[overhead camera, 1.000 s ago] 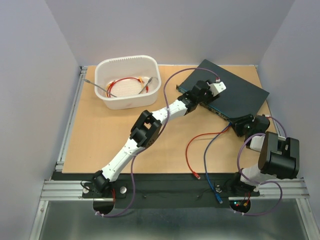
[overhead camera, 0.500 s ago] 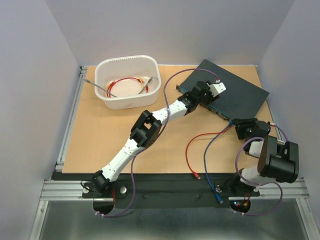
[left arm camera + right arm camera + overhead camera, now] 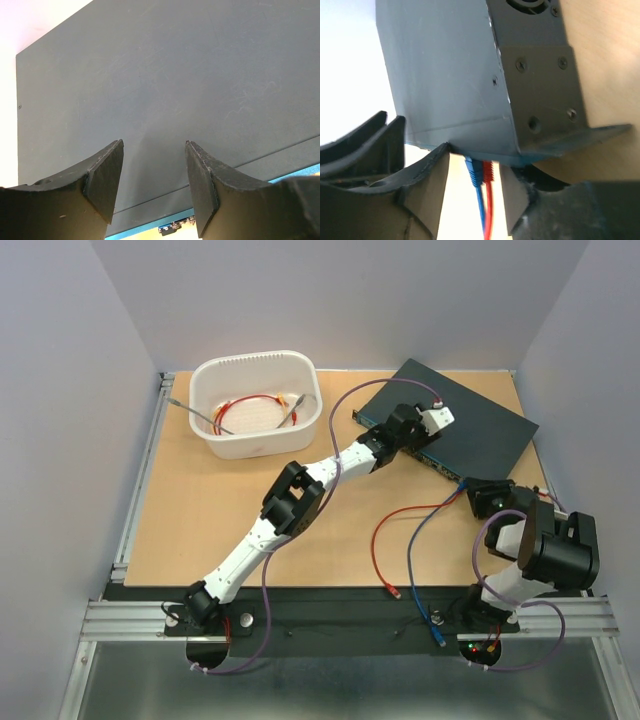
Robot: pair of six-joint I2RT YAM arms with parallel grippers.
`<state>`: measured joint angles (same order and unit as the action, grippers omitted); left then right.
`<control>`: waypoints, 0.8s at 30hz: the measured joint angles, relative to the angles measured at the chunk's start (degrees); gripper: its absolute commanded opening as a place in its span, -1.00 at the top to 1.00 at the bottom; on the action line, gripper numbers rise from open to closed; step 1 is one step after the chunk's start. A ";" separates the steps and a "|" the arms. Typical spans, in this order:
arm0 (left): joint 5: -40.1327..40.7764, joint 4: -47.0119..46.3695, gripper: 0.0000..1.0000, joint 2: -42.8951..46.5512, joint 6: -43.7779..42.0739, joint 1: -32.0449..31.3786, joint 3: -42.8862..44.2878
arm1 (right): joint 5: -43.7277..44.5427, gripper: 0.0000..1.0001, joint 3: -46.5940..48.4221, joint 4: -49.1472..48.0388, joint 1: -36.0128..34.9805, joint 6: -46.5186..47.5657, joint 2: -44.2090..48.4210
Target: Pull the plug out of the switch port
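Well, the wooden surface [image 3: 200, 510] carries everything, and the switch [image 3: 480, 425] lies flat on it at the far right corner, turned at an angle, with its port edge facing the arms. The white plastic tub [image 3: 262, 445] sits well to the left of the switch, with a loop of red-orange cable [image 3: 250, 405] lying inside it.

The left arm [image 3: 290, 500] stretches diagonally across to the switch's near-left end. Its left end effector [image 3: 154, 145] hangs over the switch's flat top, fingers spread apart with only bare blue-grey metal showing between them; it has hold of nothing.

The right arm [image 3: 530, 555] is folded up just in front of the switch's right end. The right end effector [image 3: 477, 165] is up against the port edge at that corner, beside the switch's mounting bracket [image 3: 545, 105]. Its fingers are parted and stand on either side of two plugs seated side by side in the ports, with a sliver of daylight on both sides, so they are not clamped.

From that port edge a blue cable [image 3: 415, 540] and a red cable [image 3: 378, 540] trail away towards the arm bases. The blue plug [image 3: 474, 170] sits on the left between the fingers in the right wrist view, and the red plug [image 3: 487, 172] touches it on the right.
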<state>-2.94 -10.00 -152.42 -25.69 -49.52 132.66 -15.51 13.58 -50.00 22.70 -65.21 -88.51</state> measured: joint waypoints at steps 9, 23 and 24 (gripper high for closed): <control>0.00 -0.02 -0.25 0.00 0.00 0.00 -0.04 | -0.81 -0.03 -5.03 0.66 -0.11 0.90 5.44; -0.02 -0.22 -0.24 0.00 0.00 -0.04 -0.94 | -1.77 0.28 -0.55 -1.31 -0.20 1.11 -1.88; -0.02 -0.22 -0.24 0.00 0.00 -0.04 -0.92 | -1.95 0.32 -0.55 -1.73 -0.20 1.09 -2.08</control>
<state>-2.96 -10.22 -152.42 -25.69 -49.56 131.74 -17.45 13.04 -51.72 22.50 -64.12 -90.59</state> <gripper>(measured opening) 0.625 0.401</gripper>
